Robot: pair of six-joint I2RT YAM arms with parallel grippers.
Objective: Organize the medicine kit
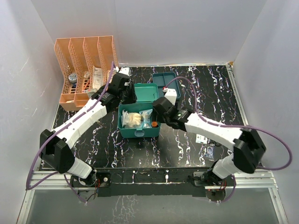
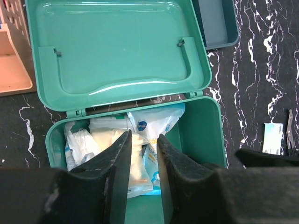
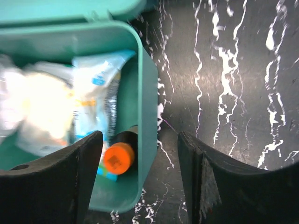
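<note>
The medicine kit stands open in the middle of the table, its lid laid back flat. White and cream packets fill its left and middle. A dark bottle with an orange cap lies against the right wall. My left gripper hovers over the packets, its jaws a narrow gap apart and nothing clamped between them. My right gripper stands open wide, one finger over the box interior and the other over the table outside the wall. The darker teal insert tray lies to the right of the lid.
The orange slotted rack holding small items stands at the back left, close to my left arm. A small white packet and thin metal tweezers lie on the black marbled table to the right of the kit. White walls enclose the table.
</note>
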